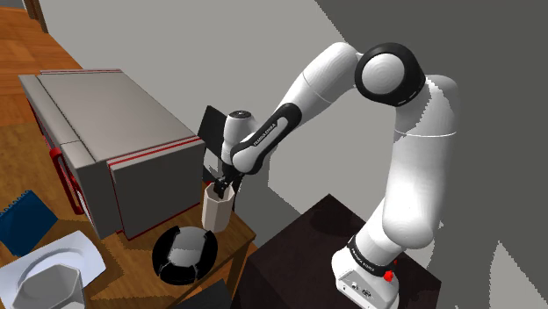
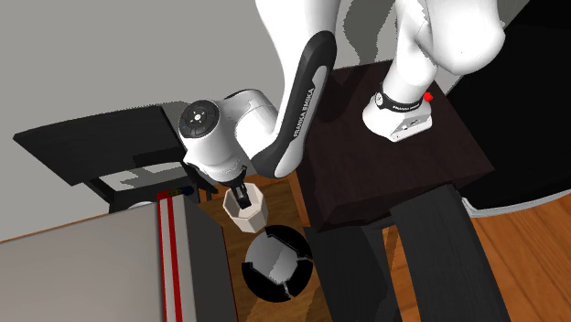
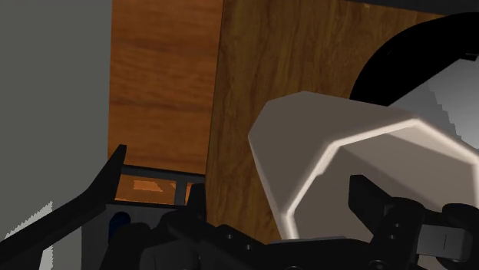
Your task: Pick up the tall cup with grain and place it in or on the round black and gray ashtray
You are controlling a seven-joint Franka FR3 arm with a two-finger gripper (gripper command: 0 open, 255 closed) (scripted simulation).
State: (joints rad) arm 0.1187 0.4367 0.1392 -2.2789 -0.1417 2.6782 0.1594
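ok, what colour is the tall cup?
The cup is plain off-white; the shoulder view shows it best.

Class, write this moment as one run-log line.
phase: carry | cup: held slightly tilted beside ashtray | jaws: closed on cup rim | placed: no

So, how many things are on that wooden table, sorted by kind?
Pale cup: 1
Black and grey ashtray: 1
Grey box with red trim: 1
Dark blue flat thing: 1
White faceted dish: 1
White plate: 1
Total: 6
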